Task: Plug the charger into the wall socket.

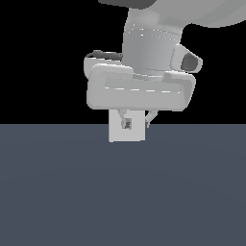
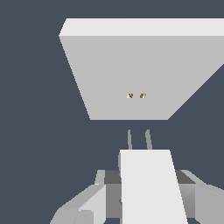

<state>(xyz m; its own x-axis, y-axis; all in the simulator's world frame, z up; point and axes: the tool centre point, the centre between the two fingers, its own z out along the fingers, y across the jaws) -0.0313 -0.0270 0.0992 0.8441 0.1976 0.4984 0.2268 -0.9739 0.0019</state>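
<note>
Starting at the exterior view's left: nothing but dark floor (image 1: pixel 53 192) there. Move to the centre and the Panda's gripper (image 1: pixel 137 119) hangs low in front of the wall socket (image 1: pixel 117 135), the upright white plate standing on the floor, and its bulk hides only the top of that plate.

The wrist view tells it better. The gripper (image 2: pixel 146 192) is clamped on the charger (image 2: pixel 151 186), a finger pressed to each side of the off-white block. Two thin prongs (image 2: pixel 139 140) stick out ahead of the block, aimed at the socket's face (image 2: pixel 131 74) and still well short of it. The two orange-brown holes (image 2: pixel 136 95) sit a touch off the prongs' line, as far as this angle allows.

That's the danger, I'd say. Push forward with that offset and the prongs strike blank plate, which could shove the socket back or twist the block in the grip. A slight tilt of the charger would jam it the same way.

On the right, bare floor again.
</note>
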